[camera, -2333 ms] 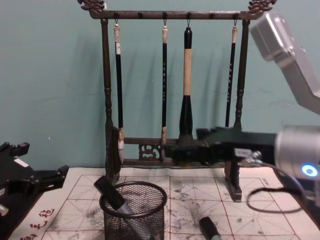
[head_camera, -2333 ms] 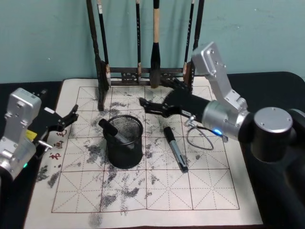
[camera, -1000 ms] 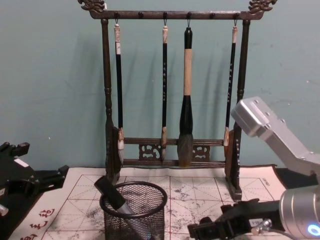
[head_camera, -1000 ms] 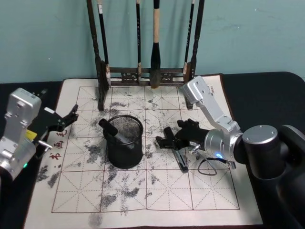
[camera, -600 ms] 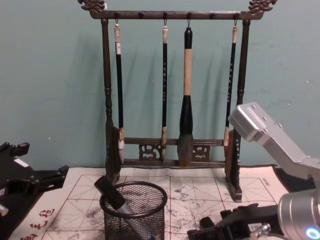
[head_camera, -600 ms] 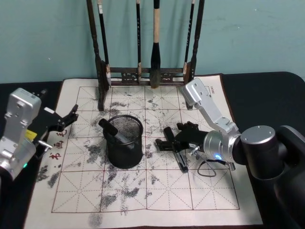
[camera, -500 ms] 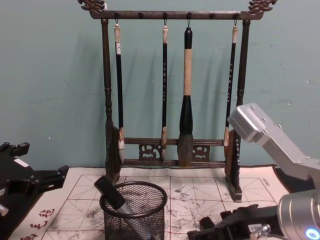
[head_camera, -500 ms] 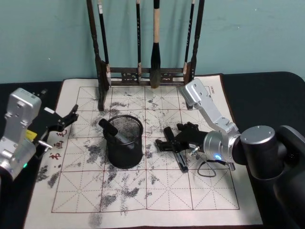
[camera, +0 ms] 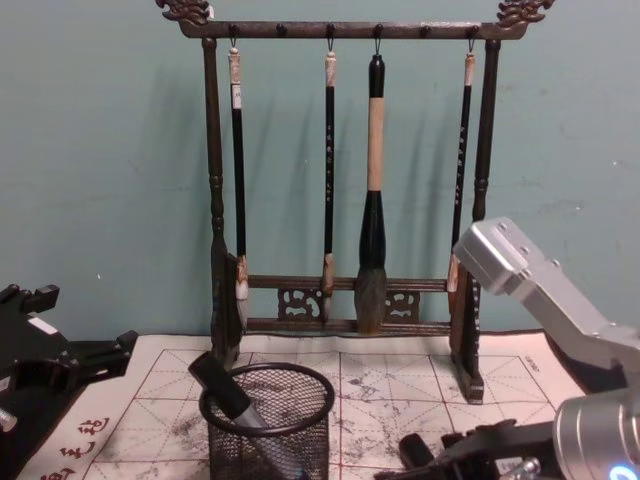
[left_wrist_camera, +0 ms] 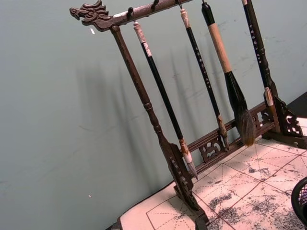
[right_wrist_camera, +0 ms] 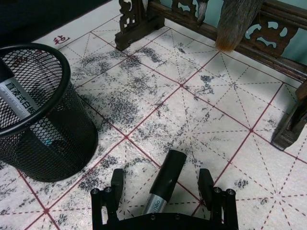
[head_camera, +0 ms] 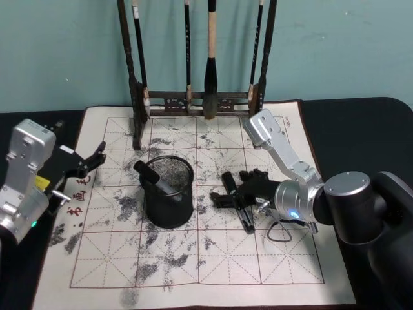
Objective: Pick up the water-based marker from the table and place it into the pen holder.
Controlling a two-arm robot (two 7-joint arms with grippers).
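Observation:
The water-based marker (head_camera: pixel 239 205), grey with a black cap, lies on the inked grid mat right of the pen holder (head_camera: pixel 168 194). My right gripper (head_camera: pixel 233 190) is down at the mat, open, with one finger on each side of the marker (right_wrist_camera: pixel 165 181) just behind its cap. In the right wrist view the fingers (right_wrist_camera: pixel 113 188) stand apart from the barrel. The black mesh pen holder (right_wrist_camera: pixel 41 120) (camera: pixel 268 428) holds another marker (head_camera: pixel 153 177), which leans on its rim. My left gripper (head_camera: pixel 87 161) rests open at the mat's left edge.
A tall dark wooden brush rack (head_camera: pixel 193 100) (camera: pixel 350 300) with several hanging brushes stands at the back of the mat (head_camera: pixel 193 258). A thin cable loop (head_camera: pixel 277 231) hangs under my right wrist. Dark table lies on both sides.
My right gripper came down from near the brush rack to the marker and now straddles it. In the last second it sank only slightly. The left arm has not moved.

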